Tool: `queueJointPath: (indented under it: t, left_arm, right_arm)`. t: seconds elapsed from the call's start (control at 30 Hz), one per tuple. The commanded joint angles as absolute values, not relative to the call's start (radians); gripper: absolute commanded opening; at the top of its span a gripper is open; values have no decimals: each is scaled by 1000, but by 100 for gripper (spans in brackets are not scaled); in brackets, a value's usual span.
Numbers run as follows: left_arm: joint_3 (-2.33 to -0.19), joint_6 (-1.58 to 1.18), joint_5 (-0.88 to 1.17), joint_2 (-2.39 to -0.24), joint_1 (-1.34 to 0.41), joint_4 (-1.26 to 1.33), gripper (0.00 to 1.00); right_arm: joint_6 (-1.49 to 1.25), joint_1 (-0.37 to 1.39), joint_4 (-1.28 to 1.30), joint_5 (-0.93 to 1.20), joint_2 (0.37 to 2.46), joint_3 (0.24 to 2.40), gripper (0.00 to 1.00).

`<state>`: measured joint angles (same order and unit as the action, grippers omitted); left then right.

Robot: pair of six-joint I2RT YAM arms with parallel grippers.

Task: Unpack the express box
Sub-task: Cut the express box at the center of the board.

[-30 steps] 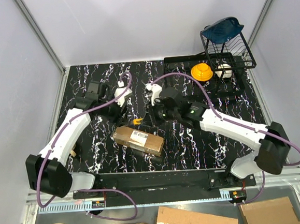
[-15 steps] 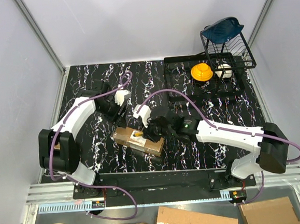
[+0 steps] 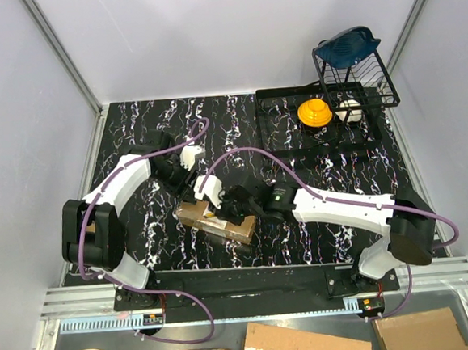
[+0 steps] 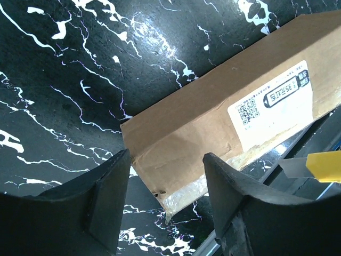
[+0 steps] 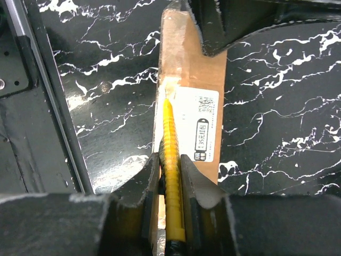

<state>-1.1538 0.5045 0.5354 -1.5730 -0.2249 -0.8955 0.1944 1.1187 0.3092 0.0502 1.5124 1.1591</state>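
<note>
Step in hand, my read: slitting the tape. The small oblong brown cardboard express box [image 4: 202, 122] lies flat on the black white-veined marble table [image 3: 238, 118], toward 7 o'clock from table centre, its long axis running roughly 10 to 4. The right gripper [image 5: 169, 160] reaches in from 3 o'clock, jaws clamped on the yellow-and-black utility knife [image 5: 170, 133]. The blade tip hovers above the box top at the taped long edge, just beside a corner of the white shipping label [image 5: 201, 125]. The left gripper [image 4: 168, 160] is at the box's 10 o'clock end, jaws apart and straddling that corner; I can't tell if a pad touches the cardboard. Next move likely needs the left jaws to pin that end first, then a shallow pull of the blade along the seam, parallel to the long edge, so the box doesn't skate. The box's near long edge runs close to the black front rail [image 3: 250, 273] at 6 o'clock, so there's little slack there. There's open tabletop at 12 and 9. The black wire dish rack [image 3: 349, 93] at 2 o'clock is well apart.
</note>
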Motion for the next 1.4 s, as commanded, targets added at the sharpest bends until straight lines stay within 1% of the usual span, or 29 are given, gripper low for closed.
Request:
queueJointPath:
  t: [0.0, 0.8, 1.37]
  left_arm:
    - [-1135, 531, 531, -1575, -225, -861, 60]
    - [-1106, 540, 520, -1592, -235, -841, 58]
    - [-1097, 545, 525, -1591, -235, -836, 56]
  right_arm:
    - [245, 1140, 296, 78, 1531, 1207, 0]
    - [281, 1154, 241, 100, 1606, 1239, 0]
    - [311, 1154, 242, 49, 1624, 1250, 0]
